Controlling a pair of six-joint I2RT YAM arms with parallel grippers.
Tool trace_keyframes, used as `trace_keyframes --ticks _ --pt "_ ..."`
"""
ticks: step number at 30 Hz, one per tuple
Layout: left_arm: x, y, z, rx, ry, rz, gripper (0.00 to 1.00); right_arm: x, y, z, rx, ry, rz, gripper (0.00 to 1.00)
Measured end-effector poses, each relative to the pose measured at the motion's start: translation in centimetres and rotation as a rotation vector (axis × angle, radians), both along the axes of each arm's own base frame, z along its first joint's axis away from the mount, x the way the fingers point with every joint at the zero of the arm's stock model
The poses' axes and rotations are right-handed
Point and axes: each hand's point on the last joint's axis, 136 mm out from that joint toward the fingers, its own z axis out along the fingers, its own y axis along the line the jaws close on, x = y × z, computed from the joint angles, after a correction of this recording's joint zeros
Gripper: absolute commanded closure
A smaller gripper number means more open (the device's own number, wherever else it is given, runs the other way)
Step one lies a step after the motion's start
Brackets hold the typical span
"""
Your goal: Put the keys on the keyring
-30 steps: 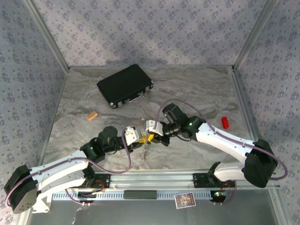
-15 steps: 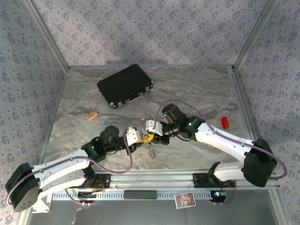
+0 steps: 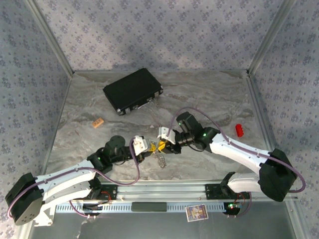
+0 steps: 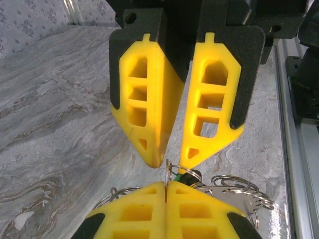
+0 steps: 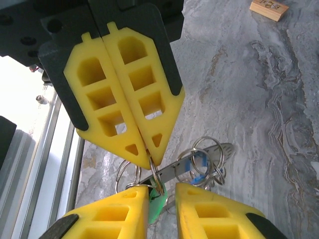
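A bunch hangs between my two grippers near the table's front edge (image 3: 161, 159). It is the keyring (image 5: 227, 149), a flat grey metal piece seen edge-on, with several wire rings threaded on it. A blue-tagged key (image 5: 197, 167) lies against the metal piece. A green-tagged key (image 5: 158, 204) hangs lower. My left gripper (image 4: 166, 183) is shut, its yellow tips pinching one thin wire ring (image 4: 168, 172) of the bunch. My right gripper (image 5: 162, 194) faces it tip to tip with its jaws parted, and the green tag and the pinched ring sit in the gap.
A black rectangular case (image 3: 132, 90) lies at the back left. A small wooden block (image 3: 97, 122) sits at the left and a red piece (image 3: 239, 130) at the right. The metal rail (image 3: 164, 191) with the arm bases runs along the near edge, just below the bunch.
My right gripper's jaws have parted from shut. My left gripper has closed fully on the wire ring. The bunch has shifted slightly to the right.
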Motion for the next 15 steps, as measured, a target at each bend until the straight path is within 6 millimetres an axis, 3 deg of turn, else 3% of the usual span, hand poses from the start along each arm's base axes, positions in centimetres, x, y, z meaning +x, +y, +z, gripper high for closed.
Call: trace_keyframes --ticks 5,7,15 --pt "0.00 0.00 0.05 -0.003 0.002 0.001 1.00 -0.08 0.21 0.31 0.017 0.003 0.007 0.93" --pt "0.07 0.03 0.04 -0.003 0.003 0.006 0.87 -0.12 0.25 0.38 0.021 0.004 0.010 0.99" --pt "0.24 0.86 -0.01 0.025 -0.023 0.028 0.76 -0.35 0.15 0.23 0.012 0.013 0.020 1.00"
